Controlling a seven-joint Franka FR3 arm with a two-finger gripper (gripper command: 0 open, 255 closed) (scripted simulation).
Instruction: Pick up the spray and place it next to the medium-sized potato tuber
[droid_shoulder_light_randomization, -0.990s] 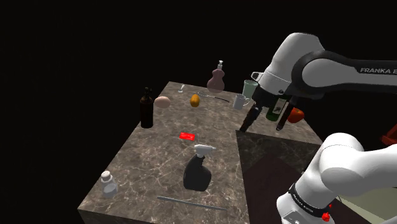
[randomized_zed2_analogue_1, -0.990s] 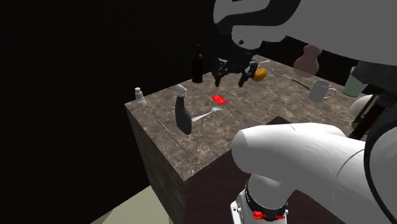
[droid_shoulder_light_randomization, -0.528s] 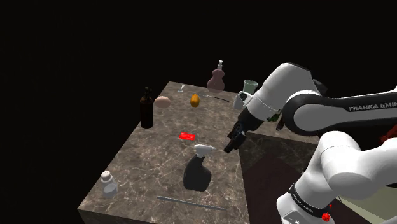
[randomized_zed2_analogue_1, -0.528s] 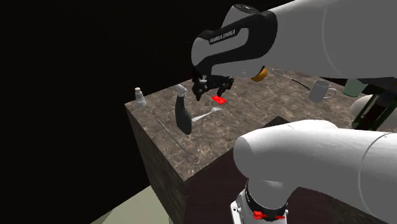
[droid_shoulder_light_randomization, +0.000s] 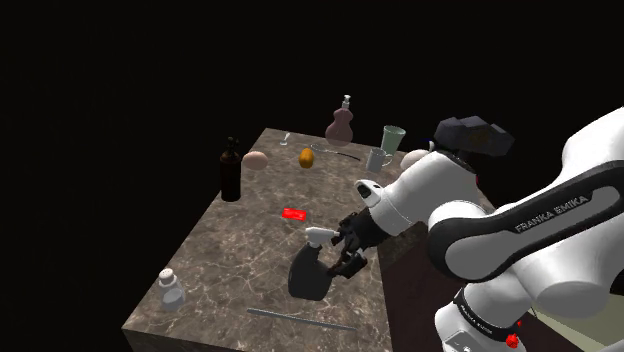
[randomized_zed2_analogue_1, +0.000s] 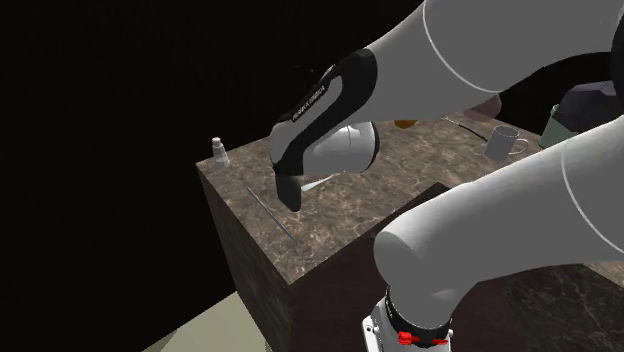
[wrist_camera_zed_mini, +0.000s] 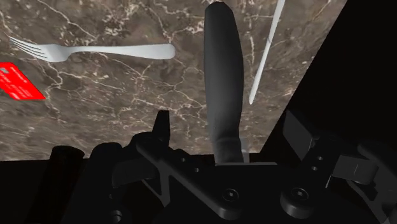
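Observation:
The spray bottle (droid_shoulder_light_randomization: 310, 268) stands upright near the counter's front edge, dark-bodied with a white trigger head. In the wrist view its dark body (wrist_camera_zed_mini: 221, 76) runs between my two fingers, with a gap on each side. My gripper (droid_shoulder_light_randomization: 338, 253) is open and sits level with the bottle, on the shoulder view's right of it. My forearm covers most of the bottle in the second exterior view, where its base (randomized_zed2_analogue_1: 291, 199) pokes out below. A tan oval potato (droid_shoulder_light_randomization: 256, 159) lies at the far end of the marble counter (droid_shoulder_light_randomization: 240, 250), beside an orange-yellow oval (droid_shoulder_light_randomization: 306, 157).
A dark brown bottle (droid_shoulder_light_randomization: 231, 170) stands by the potato. A pink dispenser (droid_shoulder_light_randomization: 342, 122), green cup (droid_shoulder_light_randomization: 392, 138) and mug (droid_shoulder_light_randomization: 378, 159) line the far edge. A red item (droid_shoulder_light_randomization: 293, 213), fork (wrist_camera_zed_mini: 108, 51), thin rod (droid_shoulder_light_randomization: 300, 320) and shaker (droid_shoulder_light_randomization: 171, 290) surround the spray.
The arm has swung down from near the mug at the far right to the spray bottle, and the open fingers have come to either side of it. Nothing on the counter has moved.

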